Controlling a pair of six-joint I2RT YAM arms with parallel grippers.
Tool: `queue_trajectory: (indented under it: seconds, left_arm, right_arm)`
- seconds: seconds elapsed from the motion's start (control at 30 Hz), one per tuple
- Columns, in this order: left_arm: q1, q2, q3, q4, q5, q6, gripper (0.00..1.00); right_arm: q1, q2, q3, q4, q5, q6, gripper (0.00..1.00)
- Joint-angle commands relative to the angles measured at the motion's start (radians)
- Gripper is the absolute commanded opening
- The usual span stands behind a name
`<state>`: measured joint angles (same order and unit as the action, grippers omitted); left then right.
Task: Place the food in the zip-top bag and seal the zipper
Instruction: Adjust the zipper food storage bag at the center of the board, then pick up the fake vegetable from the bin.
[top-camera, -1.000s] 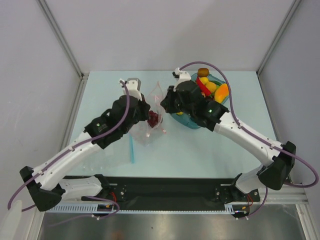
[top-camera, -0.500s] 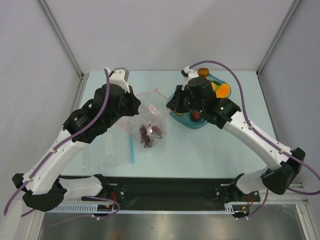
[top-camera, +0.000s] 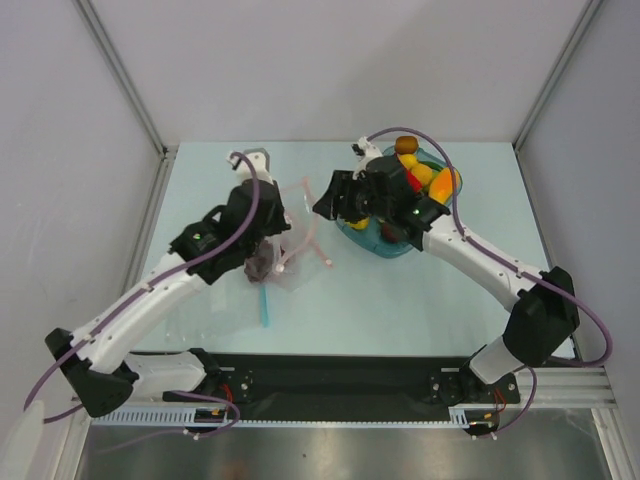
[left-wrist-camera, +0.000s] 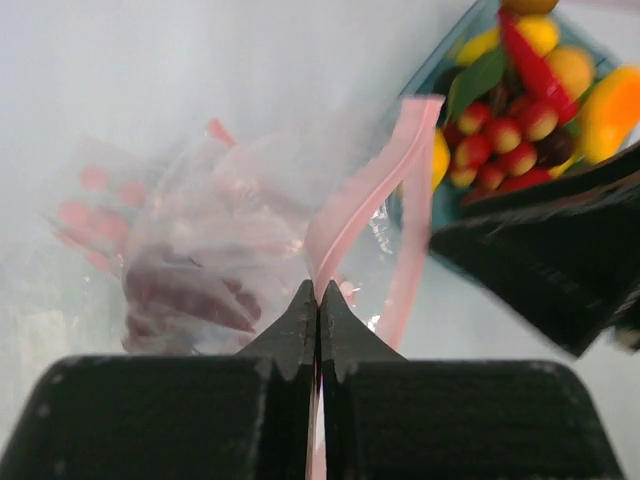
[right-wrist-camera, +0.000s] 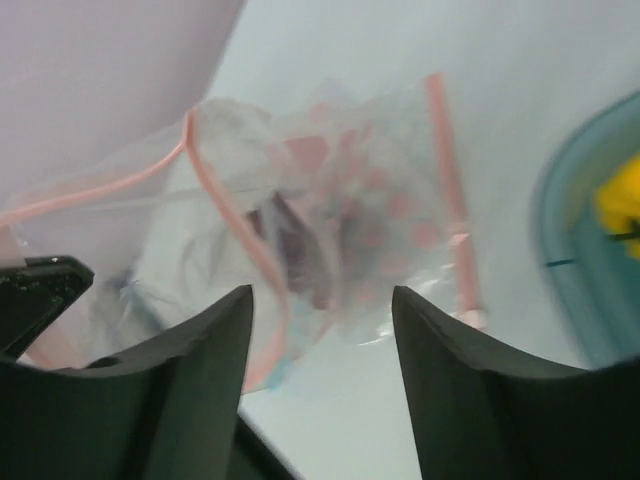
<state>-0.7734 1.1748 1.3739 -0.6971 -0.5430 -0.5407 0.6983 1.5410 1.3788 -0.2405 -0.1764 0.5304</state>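
The clear zip-top bag lies left of centre with a dark purple grape bunch inside it. My left gripper is shut on the pale pink zipper at the bag's mouth, holding that edge up. In the left wrist view the grapes show blurred through the plastic. My right gripper stands open with nothing between its fingers, just right of the bag's mouth. The rest of the food sits in the teal dish: yellow, orange, red and brown pieces.
A thin blue strip lies on the table in front of the bag. The teal dish is close behind my right gripper. Grey walls and metal posts close off the table's back and sides.
The right gripper has opened just right of the bag's mouth. The left arm has shifted, still shut on the pink strip, and the bag has moved with it.
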Motion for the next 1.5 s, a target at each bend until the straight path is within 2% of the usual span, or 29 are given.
queue_trajectory:
  seconds: [0.0, 0.07, 0.2, 0.27, 0.43, 0.57, 0.73, 1.0, 1.1, 1.2, 1.33, 1.43, 1.47]
  left_arm:
    - [0.005, 0.037, -0.185, 0.247, 0.038, -0.062, 0.00]
    - [0.005, 0.049, -0.298, 0.347, 0.017, -0.071, 0.00]
    - [0.006, 0.043, -0.419, 0.447, -0.011, -0.042, 0.00]
    - [0.005, 0.033, -0.452, 0.502, 0.014, -0.016, 0.00]
    - [0.005, 0.025, -0.448, 0.509, 0.055, 0.025, 0.00]
    - [0.002, -0.020, -0.473, 0.545, 0.089, 0.050, 0.00]
    - [-0.010, -0.047, -0.478, 0.527, 0.034, 0.067, 0.00]
    - [-0.058, -0.044, -0.455, 0.495, -0.037, 0.087, 0.01]
    - [-0.066, -0.047, -0.457, 0.493, -0.040, 0.088, 0.00]
    - [-0.072, -0.038, -0.447, 0.487, -0.040, 0.093, 0.00]
    - [-0.083, -0.029, -0.437, 0.478, -0.046, 0.096, 0.00]
    - [-0.090, -0.030, -0.435, 0.470, -0.060, 0.097, 0.00]
    - [-0.093, -0.033, -0.435, 0.472, -0.060, 0.097, 0.00]
  right_arm:
    - [-0.094, -0.067, -0.155, 0.146, 0.011, -0.001, 0.65]
    - [-0.159, -0.134, -0.233, 0.206, 0.014, -0.001, 0.76]
    - [-0.220, -0.208, -0.377, 0.306, 0.070, -0.050, 0.82]
    - [-0.220, -0.206, -0.382, 0.302, 0.146, -0.079, 0.85]
    - [-0.223, -0.052, -0.287, 0.238, 0.222, -0.110, 0.91]
    - [-0.223, 0.111, -0.128, 0.142, 0.255, -0.084, 0.94]
    - [-0.212, 0.247, -0.043, 0.133, 0.301, -0.035, 0.91]
    - [-0.191, 0.424, 0.077, 0.090, 0.365, -0.001, 0.93]
    - [-0.188, 0.468, 0.107, 0.064, 0.380, 0.014, 0.91]
    - [-0.187, 0.496, 0.126, 0.053, 0.391, 0.029, 0.82]
    - [-0.189, 0.492, 0.134, 0.032, 0.373, 0.029, 0.63]
    - [-0.188, 0.421, 0.103, 0.030, 0.362, 0.010, 0.51]
    - [-0.189, 0.394, 0.091, 0.033, 0.361, 0.006, 0.50]
